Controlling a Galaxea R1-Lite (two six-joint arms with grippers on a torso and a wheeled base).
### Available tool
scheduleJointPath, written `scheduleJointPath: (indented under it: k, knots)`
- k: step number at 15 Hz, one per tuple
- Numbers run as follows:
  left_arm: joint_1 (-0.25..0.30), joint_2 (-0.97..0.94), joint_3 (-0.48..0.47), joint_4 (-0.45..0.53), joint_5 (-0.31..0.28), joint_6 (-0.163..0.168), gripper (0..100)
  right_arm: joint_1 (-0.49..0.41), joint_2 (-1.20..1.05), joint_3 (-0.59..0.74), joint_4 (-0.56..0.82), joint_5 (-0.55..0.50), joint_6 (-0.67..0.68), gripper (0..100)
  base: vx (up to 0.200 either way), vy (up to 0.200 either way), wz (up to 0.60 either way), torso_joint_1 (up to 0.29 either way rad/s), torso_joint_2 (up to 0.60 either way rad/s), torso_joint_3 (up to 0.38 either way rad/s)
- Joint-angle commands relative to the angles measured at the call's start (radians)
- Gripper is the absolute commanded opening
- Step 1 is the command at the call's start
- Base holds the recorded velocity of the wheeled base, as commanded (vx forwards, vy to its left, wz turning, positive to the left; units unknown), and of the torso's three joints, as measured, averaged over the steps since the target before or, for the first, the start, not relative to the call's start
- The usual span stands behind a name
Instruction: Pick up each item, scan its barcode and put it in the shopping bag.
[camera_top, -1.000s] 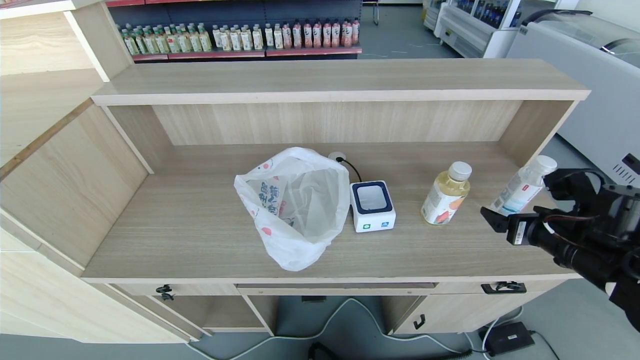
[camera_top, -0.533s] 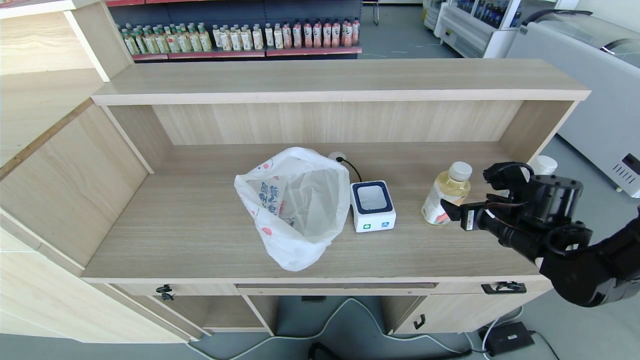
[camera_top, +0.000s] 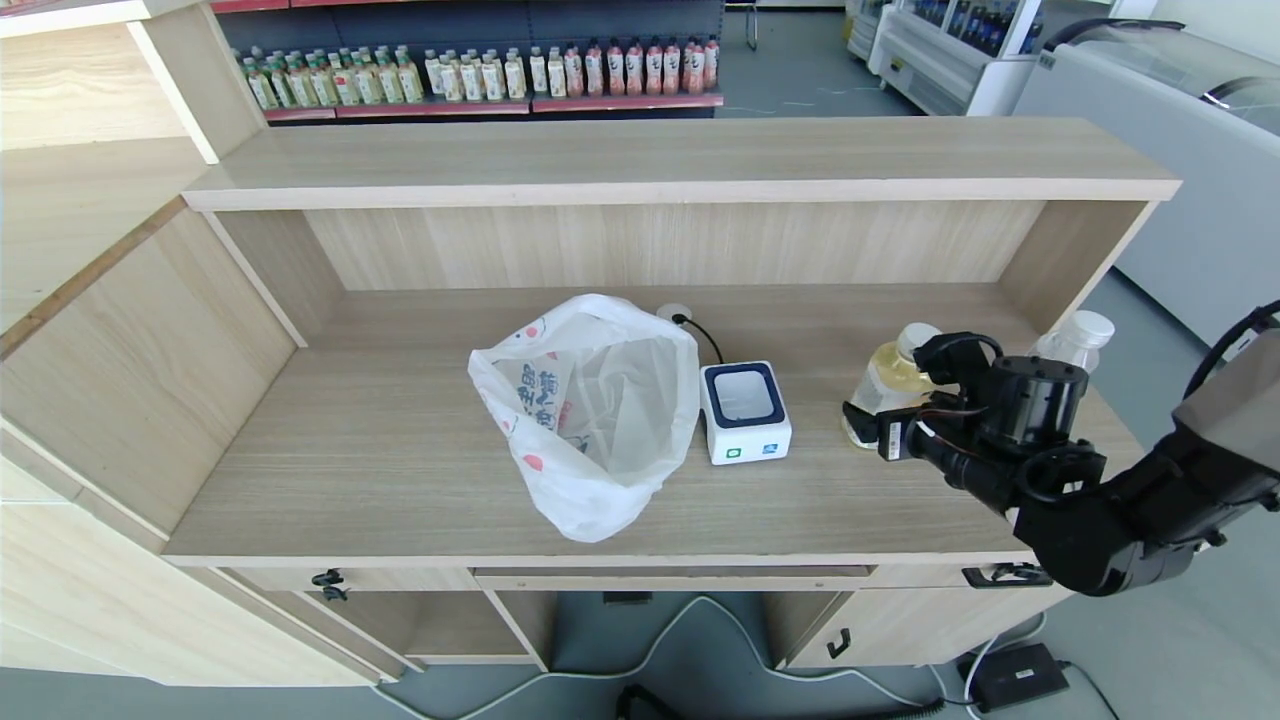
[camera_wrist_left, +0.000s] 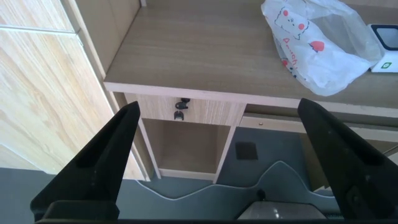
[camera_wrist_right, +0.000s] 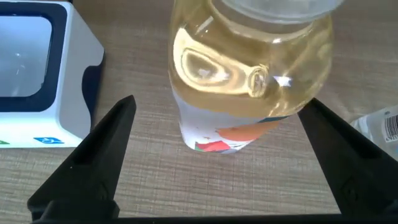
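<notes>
Right gripper (camera_wrist_right: 219, 109) jaws are wide open, one finger on each side of the yellow drink bottle (camera_wrist_right: 249, 68), with a gap on both sides and no contact yet. Left gripper (camera_wrist_left: 219, 109) jaws are also open and hold nothing. It hangs above counter height in front of the counter (camera_top: 350, 450), off the near left edge.

The bottle stands upright on the counter, right of the scanner (camera_top: 745, 410) and well apart from it.

Handling, judged from how it looks:
- Thin clear plastic and nearly full, so it likely has moderate weight and walls that give under a hard squeeze.
- Bare plastic at the shoulder looks slick. The printed label band around the lower body should offer better friction.
- Best hold is probably mid-to-low body across the label, square to the axis. Neck and cap are narrow, and the bottle would likely swing from there.
- Can't tell where the barcode sits. A finger pad could cover it, and the bottle may need turning at the scanner.

The scanner faces window up, with its cable (camera_top: 700, 335) running to the back. The shopping bag (camera_top: 590, 410) is just left of it, slumped with its mouth open toward the right. The film is soft, so the opening may fold shut when an item goes in.

A water bottle (camera_top: 1075, 335) stands farther back on the right, near the yellow one. It could get tipped on lift-out.
</notes>
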Motion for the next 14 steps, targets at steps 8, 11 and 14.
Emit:
scheduleJointPath:
  k: [8, 11, 14]
  knots:
    - [0.000, 0.000, 0.000, 0.000, 0.001, -0.001, 100, 0.032, 0.135, -0.152, -0.031, 0.002, 0.042, 100, 0.000, 0.000, 0.00, 0.000, 0.00, 0.000]
    - [0.000, 0.000, 0.000, 0.000, 0.001, -0.001, 100, 0.035, 0.158, -0.157, -0.056, 0.002, 0.062, 100, 0.000, 0.000, 0.00, 0.000, 0.00, 0.000]
    - [0.000, 0.000, 0.000, 0.000, 0.001, -0.001, 100, 0.024, 0.175, -0.169, -0.089, 0.011, 0.081, 100, 0.000, 0.000, 0.00, 0.000, 0.00, 0.000]
